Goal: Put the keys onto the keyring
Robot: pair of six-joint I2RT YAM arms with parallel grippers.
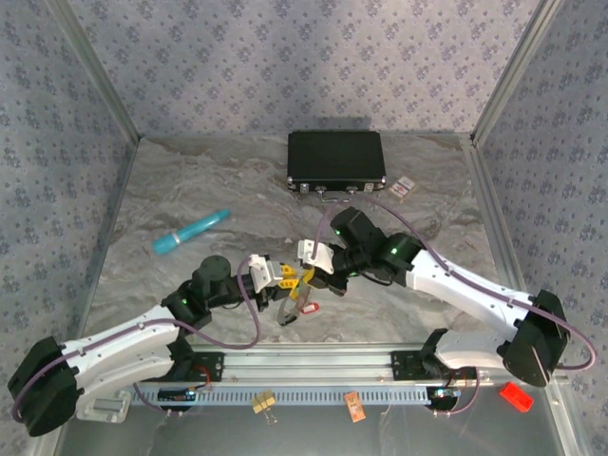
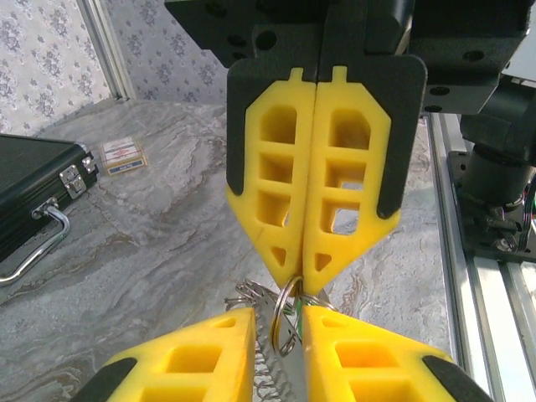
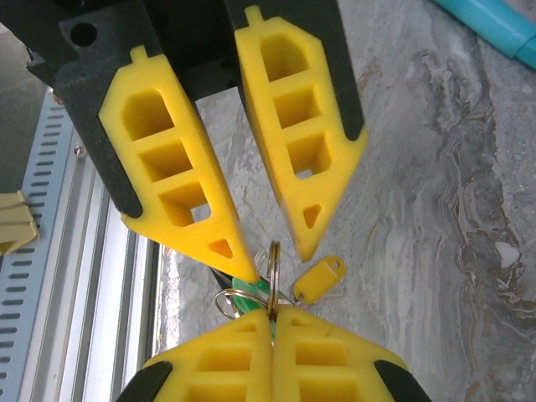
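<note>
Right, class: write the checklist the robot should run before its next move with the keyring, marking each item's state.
1. right gripper pinching the keyring: ok.
2. left gripper closed on a key: not ok, its fingers stand apart astride the ring.
3. yellow-headed key threaded on: cannot tell.
4. Ring's split opened: cannot tell.
5. red-headed key lying close by: ok.
</note>
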